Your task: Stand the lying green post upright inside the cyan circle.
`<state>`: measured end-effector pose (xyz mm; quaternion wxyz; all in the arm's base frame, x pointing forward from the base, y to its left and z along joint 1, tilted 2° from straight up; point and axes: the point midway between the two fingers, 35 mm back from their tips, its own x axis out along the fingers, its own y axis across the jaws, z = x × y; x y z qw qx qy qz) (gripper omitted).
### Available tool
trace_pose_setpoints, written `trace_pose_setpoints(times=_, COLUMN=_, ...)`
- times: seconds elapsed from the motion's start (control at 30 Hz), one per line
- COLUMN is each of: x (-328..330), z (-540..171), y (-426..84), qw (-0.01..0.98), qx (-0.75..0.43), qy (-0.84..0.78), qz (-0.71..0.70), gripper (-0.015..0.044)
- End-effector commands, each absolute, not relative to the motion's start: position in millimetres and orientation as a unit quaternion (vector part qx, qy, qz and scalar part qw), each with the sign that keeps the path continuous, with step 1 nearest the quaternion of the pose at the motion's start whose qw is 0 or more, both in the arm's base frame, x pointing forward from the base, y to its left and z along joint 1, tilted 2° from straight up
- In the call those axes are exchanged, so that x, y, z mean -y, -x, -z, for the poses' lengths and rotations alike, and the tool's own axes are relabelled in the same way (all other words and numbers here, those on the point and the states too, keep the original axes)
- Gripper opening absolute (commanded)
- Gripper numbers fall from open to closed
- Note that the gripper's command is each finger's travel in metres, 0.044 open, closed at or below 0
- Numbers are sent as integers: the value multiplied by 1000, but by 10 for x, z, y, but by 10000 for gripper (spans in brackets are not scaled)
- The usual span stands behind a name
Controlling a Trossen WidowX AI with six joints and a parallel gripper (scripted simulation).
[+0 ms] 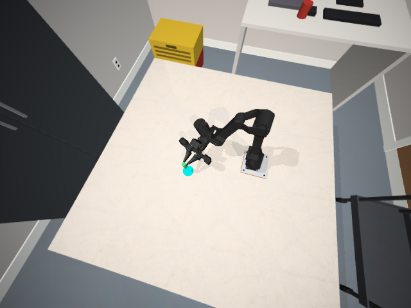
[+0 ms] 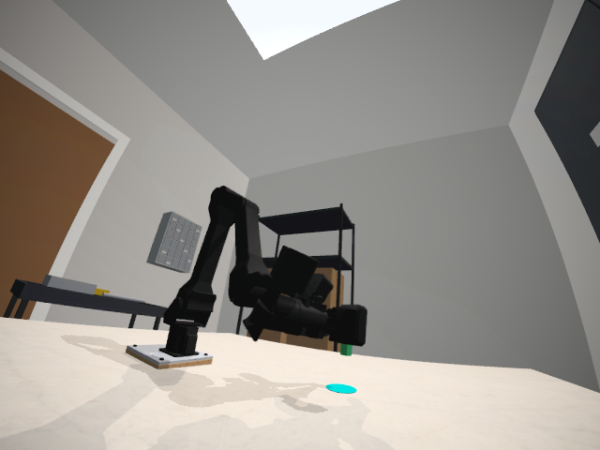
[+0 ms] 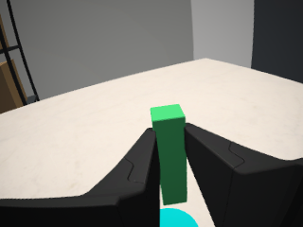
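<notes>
The green post (image 1: 183, 164) (image 2: 346, 350) (image 3: 172, 161) is held about upright between the fingertips of my gripper (image 1: 185, 164) (image 3: 169, 132), which is shut on it. In the exterior view the gripper hides its upper part, and its lower end hangs above the table. The cyan circle (image 1: 188, 171) (image 2: 340, 388) (image 3: 178, 219) lies flat on the table below the post. In the wrist view part of the circle shows just beneath the post's lower end, partly hidden by the left finger.
The arm's base plate (image 1: 247, 171) (image 2: 188, 360) stands on the pale table (image 1: 199, 231) (image 2: 460, 412), to the right of the circle in the top view. A yellow cabinet (image 1: 179, 33) and a white desk (image 1: 275, 33) stand beyond the table's far edge.
</notes>
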<state>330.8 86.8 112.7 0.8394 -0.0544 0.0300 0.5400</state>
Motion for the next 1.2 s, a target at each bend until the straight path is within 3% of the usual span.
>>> trace_pose_setpoints(times=0.0, x=-869, z=-980, y=-3289, qw=838, qx=-31, qy=52, qz=-542, gripper=23)
trace_pose_setpoints(times=1.0, x=-873, z=-505, y=-3266, qw=840, qx=-33, qy=51, qz=-540, gripper=23)
trace_pose_setpoints(times=1.17, x=-873, z=-505, y=-3266, qw=840, qx=-33, qy=51, qz=-540, gripper=154)
